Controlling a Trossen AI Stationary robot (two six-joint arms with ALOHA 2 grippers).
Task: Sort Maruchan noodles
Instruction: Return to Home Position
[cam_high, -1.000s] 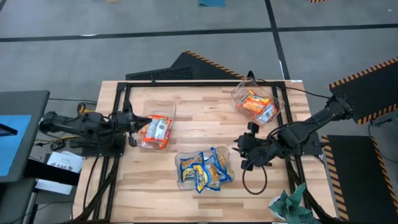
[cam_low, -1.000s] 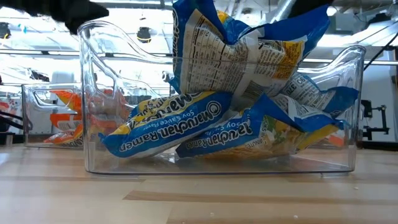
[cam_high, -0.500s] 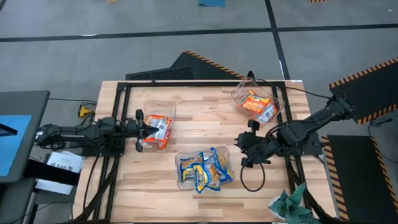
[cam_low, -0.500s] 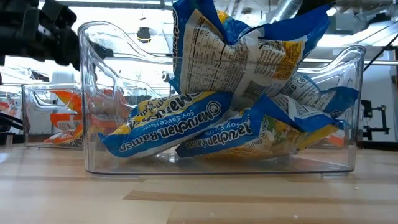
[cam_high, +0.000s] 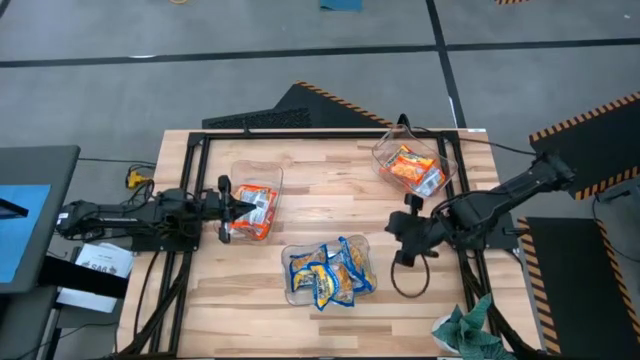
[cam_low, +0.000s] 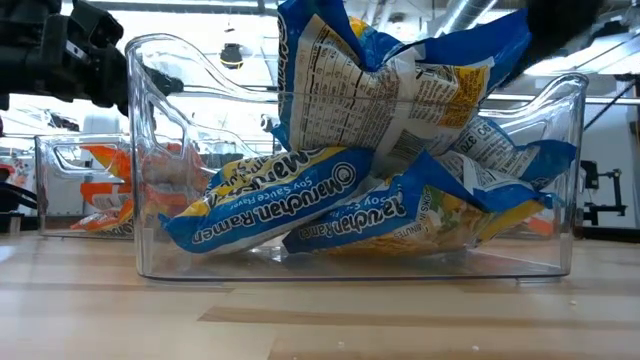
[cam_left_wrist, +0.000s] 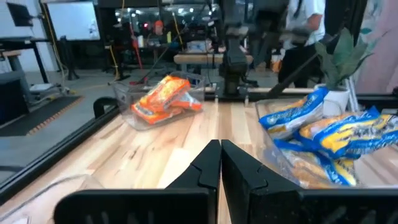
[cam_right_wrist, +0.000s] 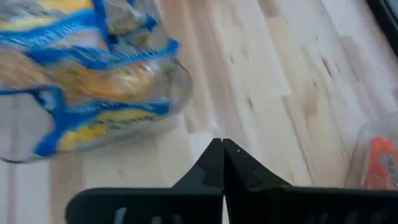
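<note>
Noodles (cam_high: 322, 275) lay sorted by colour, seen from above: blue packs (cam_high: 340, 265) in a bin (cam_high: 289, 262) at the middle of the table's (cam_high: 330, 195) near edge, orange ones (cam_high: 410, 168) in a bin by the far right corner, red-orange ones (cam_high: 252, 208) in a bin toward the left edge. None lay loose, so I judged the sorting done and the arms bound for home. The left gripper (cam_high: 227, 207) hung at the left bin's rim, the right gripper (cam_high: 408, 236) just right of the blue packs; each would need to draw back without catching a bin. From table height, two blue packs leaned with long sides along the bin's near wall, print upside down; a third stood on edge above them. The left wrist view showed its fingers (cam_left_wrist: 208, 163) pressed together, empty. The right wrist view showed the same.
</note>
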